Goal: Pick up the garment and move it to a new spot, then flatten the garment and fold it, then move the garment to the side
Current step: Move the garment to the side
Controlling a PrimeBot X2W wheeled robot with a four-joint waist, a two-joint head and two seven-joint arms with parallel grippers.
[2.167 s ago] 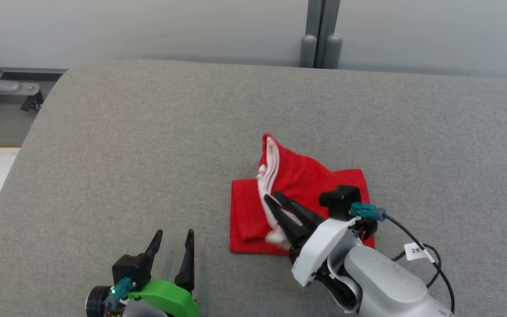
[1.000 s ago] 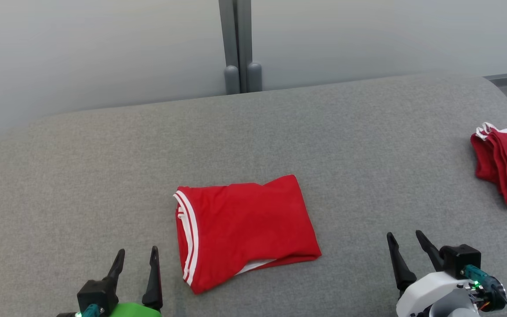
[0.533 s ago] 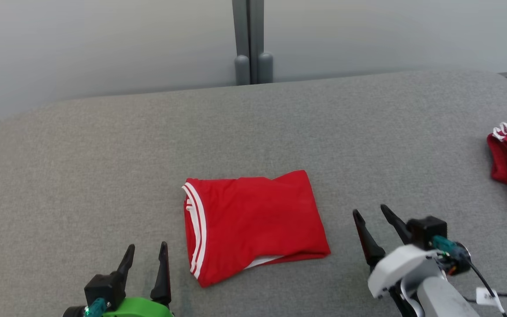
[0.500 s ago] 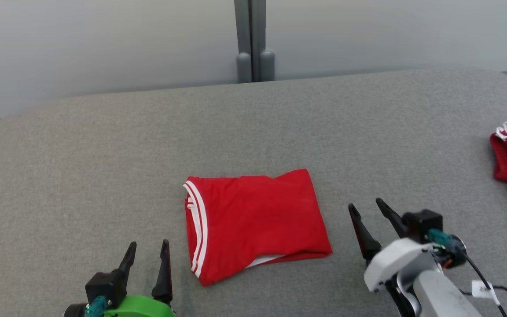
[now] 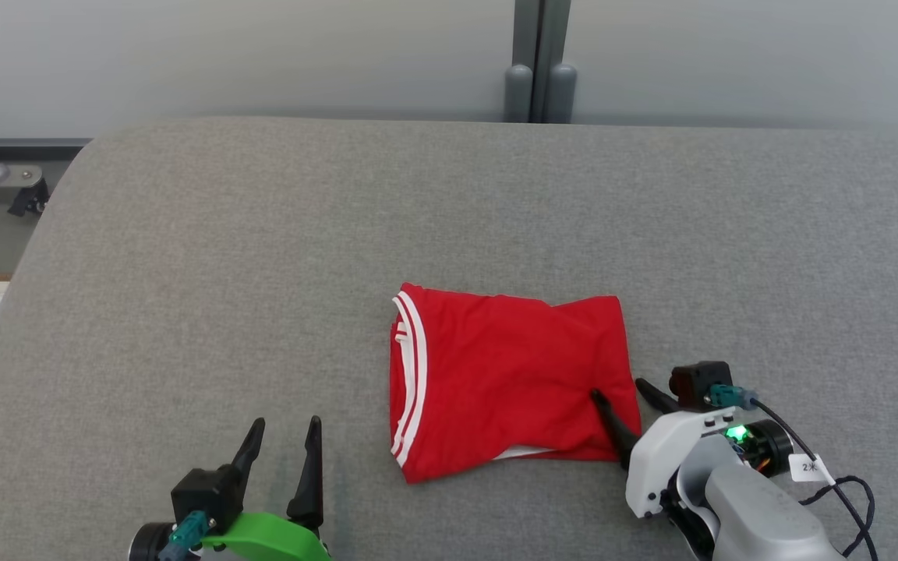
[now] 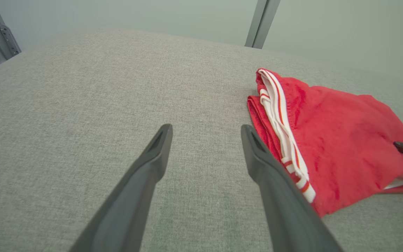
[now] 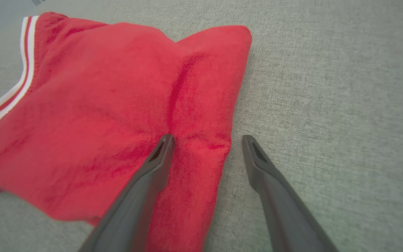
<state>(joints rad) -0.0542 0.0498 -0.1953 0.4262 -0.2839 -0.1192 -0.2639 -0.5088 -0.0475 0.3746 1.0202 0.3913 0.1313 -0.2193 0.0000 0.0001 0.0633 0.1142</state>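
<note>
The garment point(image 5: 507, 378) lay folded into a compact red block on the grey worktop point(image 5: 262, 234), in the near half and a little toward 3 o'clock of centre in the head view. Its longer axis ran roughly from 9 to 3 o'clock, and the white-striped band point(image 5: 410, 374) formed the 9 o'clock edge. The right pincer point(image 5: 618, 388) sat at the block's 4 o'clock corner, released and holding nothing, with its fingers pointing toward 11 o'clock. It straddled the 3 o'clock edge: in its wrist view one finger lay over red cloth beside a crease and the other over bare worktop just past the hem. Whether the inner finger was pressing on the fabric could not be told for certain. The left pincer point(image 5: 286, 423) was also released and empty. It pointed to 12 o'clock and stood well apart from the block, which lay at about 2 o'clock from it, striped band nearest. The right arm was therefore clearly the nearer one. Since the garment already looked folded, the step in hand was probably the move to the side. That would depend on the fingers closing across the 3 o'clock edge and catching every layer, because a shallow bite could peel off the top ply and undo the fold.
</note>
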